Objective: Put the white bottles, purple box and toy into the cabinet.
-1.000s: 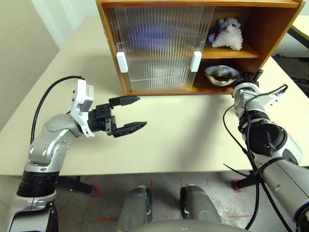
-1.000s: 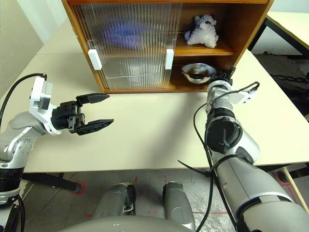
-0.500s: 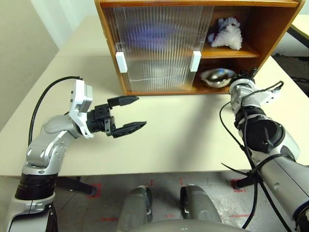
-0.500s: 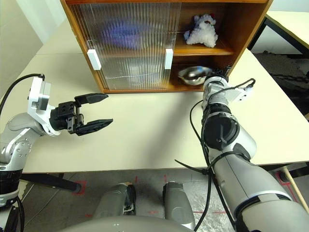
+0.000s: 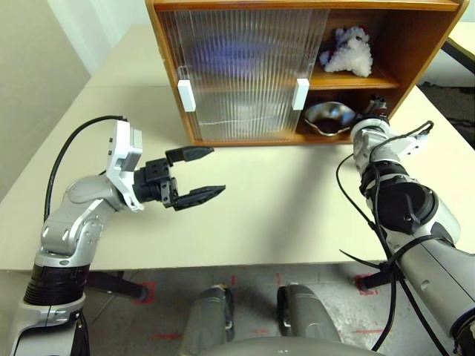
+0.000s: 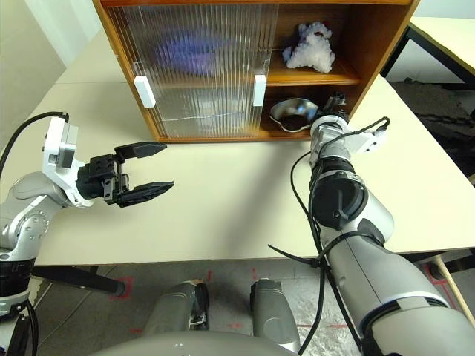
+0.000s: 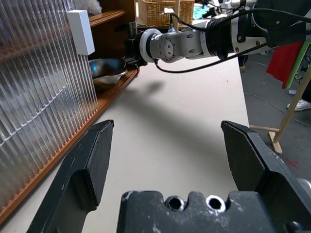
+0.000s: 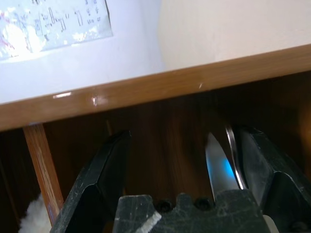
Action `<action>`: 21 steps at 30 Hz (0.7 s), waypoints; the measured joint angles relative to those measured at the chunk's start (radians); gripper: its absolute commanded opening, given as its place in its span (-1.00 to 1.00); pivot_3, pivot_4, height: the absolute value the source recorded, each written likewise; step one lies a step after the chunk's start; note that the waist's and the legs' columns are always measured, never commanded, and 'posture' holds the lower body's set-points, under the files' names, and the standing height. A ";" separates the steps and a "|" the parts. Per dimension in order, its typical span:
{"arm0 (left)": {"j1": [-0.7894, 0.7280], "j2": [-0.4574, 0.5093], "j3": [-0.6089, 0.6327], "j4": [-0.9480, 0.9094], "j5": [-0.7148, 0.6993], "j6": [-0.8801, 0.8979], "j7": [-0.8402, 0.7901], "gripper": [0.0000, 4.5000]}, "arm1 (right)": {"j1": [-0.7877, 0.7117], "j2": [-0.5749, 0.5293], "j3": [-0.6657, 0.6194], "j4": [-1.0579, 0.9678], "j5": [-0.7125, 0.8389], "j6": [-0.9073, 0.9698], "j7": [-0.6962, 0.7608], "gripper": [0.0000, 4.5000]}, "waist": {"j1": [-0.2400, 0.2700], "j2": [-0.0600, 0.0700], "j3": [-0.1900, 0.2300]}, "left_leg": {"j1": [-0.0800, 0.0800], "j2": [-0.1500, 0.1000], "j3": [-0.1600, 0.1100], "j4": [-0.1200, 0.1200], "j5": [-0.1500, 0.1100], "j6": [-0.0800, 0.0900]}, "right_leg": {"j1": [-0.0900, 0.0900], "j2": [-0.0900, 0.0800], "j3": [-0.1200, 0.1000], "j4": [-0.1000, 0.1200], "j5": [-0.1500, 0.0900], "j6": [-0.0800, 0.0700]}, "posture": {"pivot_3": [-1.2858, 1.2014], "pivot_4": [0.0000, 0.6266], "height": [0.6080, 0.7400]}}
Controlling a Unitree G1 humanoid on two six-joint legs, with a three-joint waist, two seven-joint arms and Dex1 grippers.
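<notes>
The orange-brown wooden cabinet (image 5: 415,52) stands at the back of the pale surface (image 5: 282,200), its two ribbed sliding doors (image 5: 245,74) pushed left so the right bay lies open. A second ago the right hand (image 5: 373,111) was shut on the rim of the steel bowl (image 5: 330,116) in the cabinet's lower bay; now its fingers stand apart, one to each side of the bowl's rim in the right wrist view, and the bowl sits tilted, further left along the cabinet floor than it did. That looks like a release after nudging the bowl aside, probably to make room.

The toy (image 5: 347,50), a fluffy white plush, rests on the cabinet's inner shelf, above the bowl. A purple blur behind the ribbed doors may be the purple box; that cannot be confirmed.

The left hand (image 5: 199,174) hangs in front of the cabinet's doors, well clear of them, fingers wide apart and empty, as before.
</notes>
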 measured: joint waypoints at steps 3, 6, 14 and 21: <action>-0.002 -0.004 -0.001 0.001 0.000 0.000 -0.003 1.00 | 0.000 -0.001 0.007 -0.002 -0.006 0.000 0.000 0.99 | -0.001 0.000 0.000 | 0.000 0.000 0.000 0.000 0.000 0.000 | 0.000 0.000 0.000 0.000 0.000 0.000 | 0.09 -0.90 1.00; -0.008 -0.011 -0.004 0.003 0.001 0.000 -0.007 1.00 | 0.004 -0.003 0.019 -0.006 -0.013 0.000 0.006 0.99 | -0.001 0.000 0.000 | 0.000 0.000 0.000 0.000 0.000 0.000 | 0.000 0.000 0.000 0.000 0.000 0.000 | 0.09 -0.91 1.00; -0.008 -0.019 -0.010 0.002 0.001 0.001 -0.007 1.00 | 0.067 -0.007 0.040 -0.055 -0.023 0.026 0.024 0.99 | -0.002 0.000 0.000 | 0.000 0.000 0.000 0.000 0.000 0.000 | 0.000 0.000 0.000 0.000 0.000 0.001 | 0.08 -0.92 1.00; -0.010 -0.023 -0.017 0.002 0.002 0.001 -0.006 1.00 | 0.171 -0.026 0.181 -0.149 -0.110 0.161 0.117 0.99 | -0.002 0.000 0.000 | 0.000 0.000 0.000 0.001 0.000 0.000 | 0.000 0.000 0.000 0.000 0.000 0.001 | 0.09 -0.88 1.00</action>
